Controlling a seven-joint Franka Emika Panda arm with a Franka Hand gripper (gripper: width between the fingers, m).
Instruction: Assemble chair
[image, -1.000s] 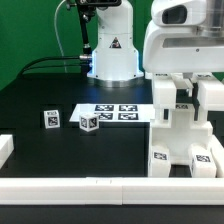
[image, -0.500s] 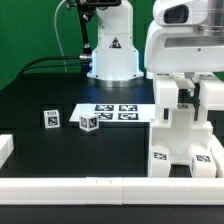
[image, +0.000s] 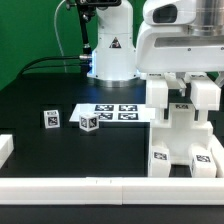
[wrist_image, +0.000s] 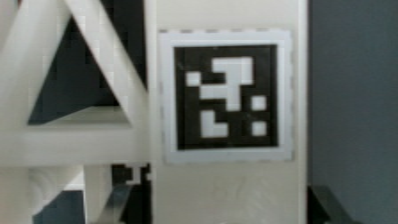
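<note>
While the chair stands on the table, the half-parted jaws hold a separate white part above it.

No words or numbers were legible. Warning triangle was on robot base. Coded square tags were on marker board, two blocks at its 8 o'clock, chair at 4 o'clock.
</note>
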